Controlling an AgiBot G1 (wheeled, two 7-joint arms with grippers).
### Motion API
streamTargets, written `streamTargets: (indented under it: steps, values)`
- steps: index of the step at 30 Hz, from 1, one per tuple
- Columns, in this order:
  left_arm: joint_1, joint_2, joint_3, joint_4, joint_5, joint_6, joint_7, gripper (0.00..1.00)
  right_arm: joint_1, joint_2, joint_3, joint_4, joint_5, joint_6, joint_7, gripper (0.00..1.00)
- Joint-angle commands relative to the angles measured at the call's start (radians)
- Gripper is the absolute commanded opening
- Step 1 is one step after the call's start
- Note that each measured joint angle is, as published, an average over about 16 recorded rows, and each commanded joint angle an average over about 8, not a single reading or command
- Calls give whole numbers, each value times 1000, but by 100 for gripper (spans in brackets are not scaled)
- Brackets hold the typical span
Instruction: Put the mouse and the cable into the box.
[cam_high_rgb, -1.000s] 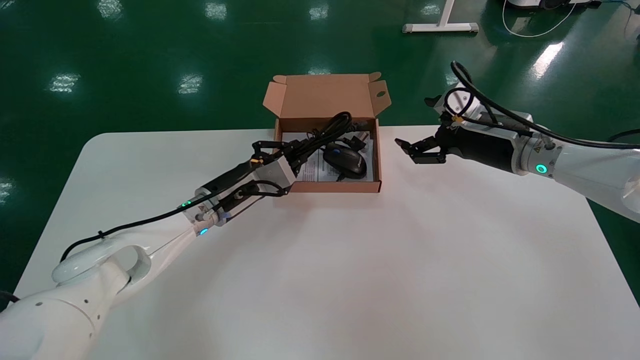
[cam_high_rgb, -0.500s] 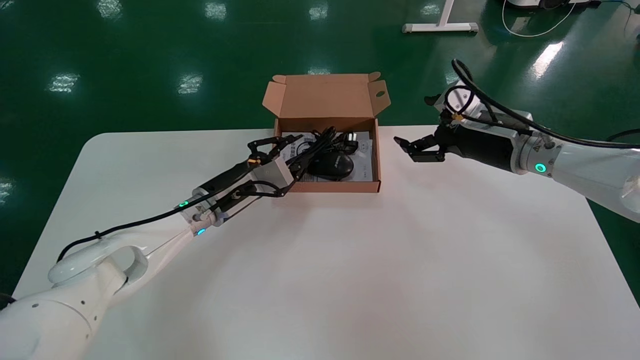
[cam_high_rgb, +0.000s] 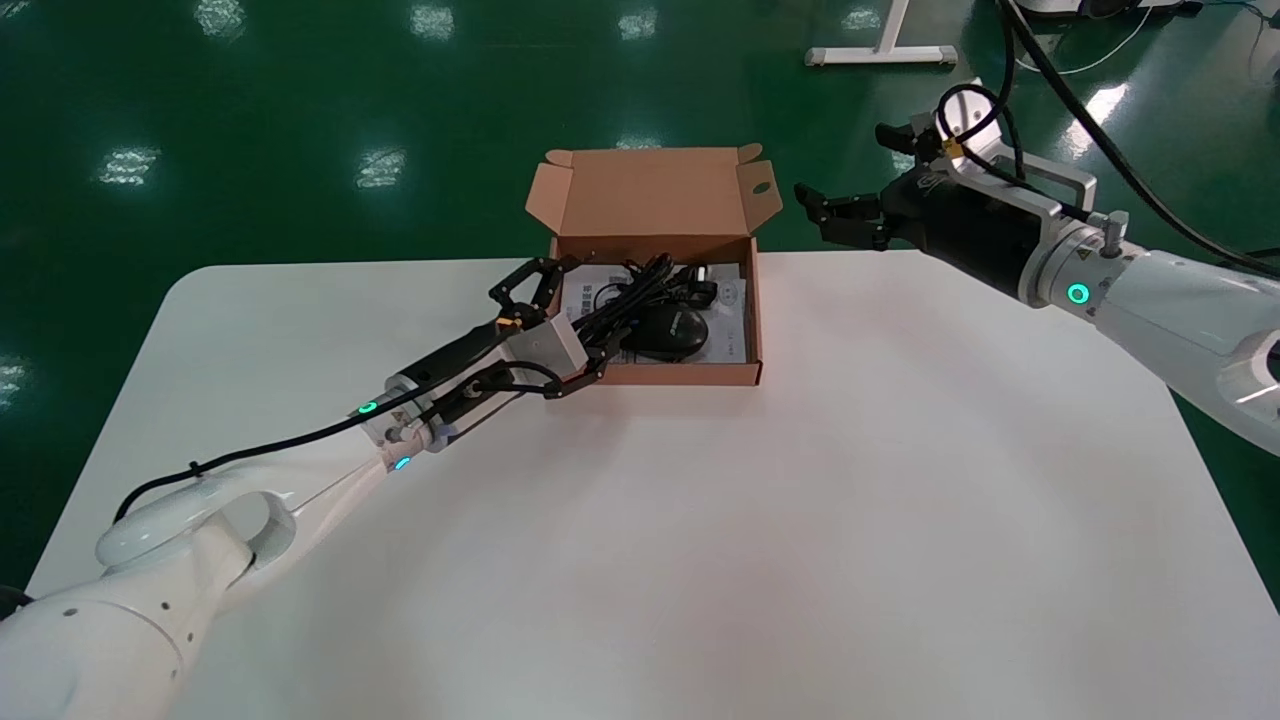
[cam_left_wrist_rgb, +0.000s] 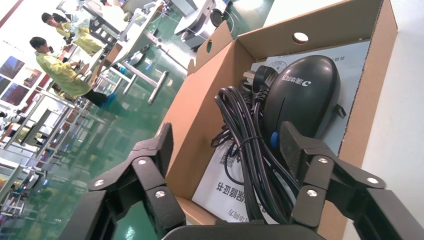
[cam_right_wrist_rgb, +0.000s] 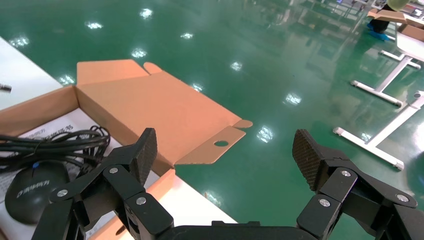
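My left arm reaches forward low across the white counter (cam_high_rgb: 700, 550), its jaws (cam_high_rgb: 573, 322) spread wide at the near left corner of the cardboard box (cam_high_rgb: 680, 375). One finger (cam_high_rgb: 528, 280) stands outside the left wall and the other (cam_high_rgb: 588, 368) sits at the front wall. They pinch nothing. In the left wrist view the bundled black cable (cam_high_rgb: 625, 298) runs between the two fingers without touching either pad. The cable lies inside the box along its left side, just beside the black mouse (cam_high_rgb: 668, 330). Both rest on a printed sheet (cam_high_rgb: 735, 300). My right arm is raised, and its jaws (cam_high_rgb: 822, 208), also spread and empty, hang off the counter's far edge by the right flap of the open lid (cam_high_rgb: 650, 190). My left wrist covers the box's near left corner. The cable's near end drops out of sight behind the jaws' base, and the plug peeks only partly from behind the mouse.
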Motion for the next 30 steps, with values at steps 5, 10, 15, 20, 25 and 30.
streamTargets:
  steps: [5,10,15,20,25,30]
  values:
    - [-16,0,-28,0,-55,39,-61,100,-1,0,0,-1,1,0,0,100]
    - [-18,-12,-47,-13,-99,54,-118,100,-6,1,8,4,18,-1,10,100]
    - [-1,-56,-41,-81,-117,84,-212,100,-35,30,10,69,40,-29,52,100]
    - [23,-119,-25,-178,-131,128,-340,100,-83,80,9,181,69,-78,119,100]
    - [47,-182,-10,-275,-144,172,-468,100,-132,130,7,294,98,-127,186,100]
    - [70,-245,5,-372,-158,215,-596,100,-180,180,6,405,127,-176,253,100]
